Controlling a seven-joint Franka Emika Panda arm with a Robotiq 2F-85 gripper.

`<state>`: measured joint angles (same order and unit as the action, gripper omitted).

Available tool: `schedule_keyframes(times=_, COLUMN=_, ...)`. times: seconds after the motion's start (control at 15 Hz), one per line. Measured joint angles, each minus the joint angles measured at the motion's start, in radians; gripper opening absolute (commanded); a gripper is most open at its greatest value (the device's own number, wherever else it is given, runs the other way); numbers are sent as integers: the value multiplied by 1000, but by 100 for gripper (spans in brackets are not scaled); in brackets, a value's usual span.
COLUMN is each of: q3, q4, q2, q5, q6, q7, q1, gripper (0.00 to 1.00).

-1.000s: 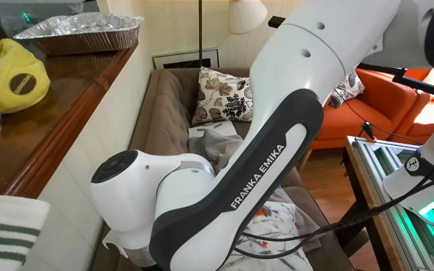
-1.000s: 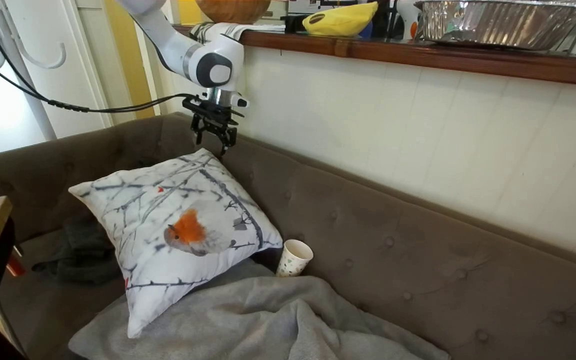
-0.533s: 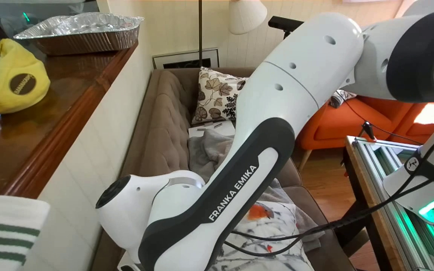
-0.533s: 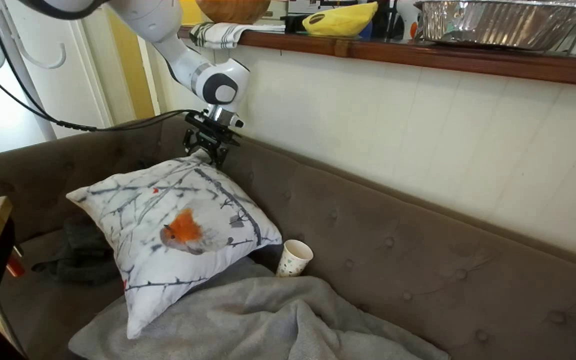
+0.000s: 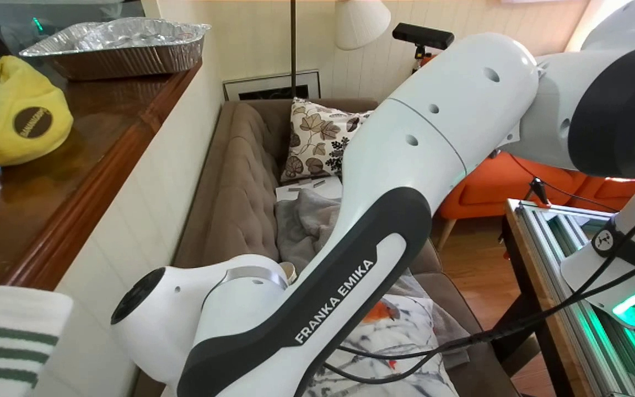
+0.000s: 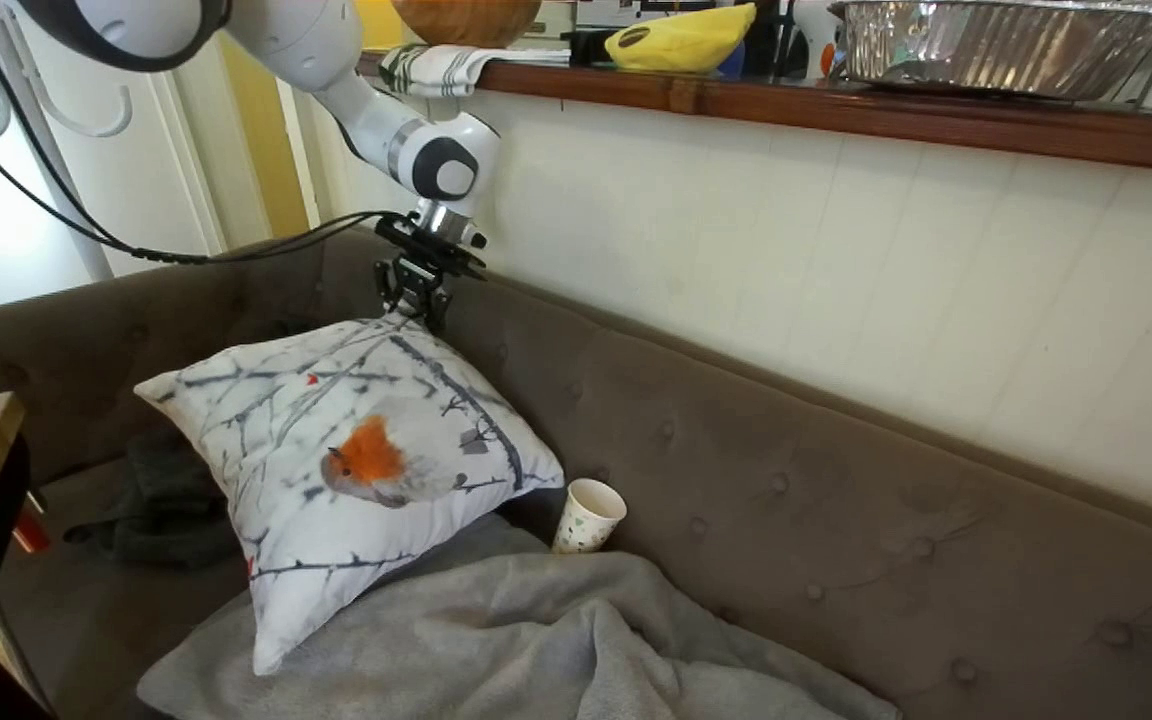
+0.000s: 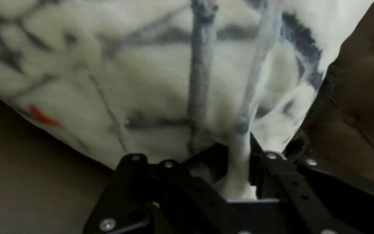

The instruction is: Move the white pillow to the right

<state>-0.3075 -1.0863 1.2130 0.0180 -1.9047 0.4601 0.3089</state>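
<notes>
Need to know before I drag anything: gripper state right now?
Gripper: closed, holding a pinched fold at a corner of the white pillow.

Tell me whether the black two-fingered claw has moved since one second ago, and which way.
Yes. In an exterior view, the black two-fingered claw now sits lower, farther beneath the glossy brown wooden ledge than it was then.

From my screens I count two pillows (image 6: 376,460) (image 5: 317,138), one cup (image 6: 589,515), one pan (image 6: 996,50), one lamp (image 5: 361,25), one sofa (image 6: 836,450), one arm (image 5: 405,149), one gripper (image 7: 239,162).
</notes>
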Motion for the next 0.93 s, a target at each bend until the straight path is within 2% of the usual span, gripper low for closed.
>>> schedule_keyframes(times=0.2, q3=15, q4=-7, q2=-33, q5=28, q6=-10, q7=-32, q1=27, gripper=1)
schedule_keyframes(times=0.33, q3=29, q4=-56, q2=-80, q5=43, q6=-57, q7=-76, q1=37, gripper=1)
schedule_keyframes(times=0.6, q3=64, q4=-243, q2=-207, q5=68, q6=-228, q7=-204, q1=42, gripper=1)
schedule_keyframes(times=0.93, q3=118, q4=-486, q2=-368, q5=70, q6=-406, q7=-434, q1=55, gripper=1)
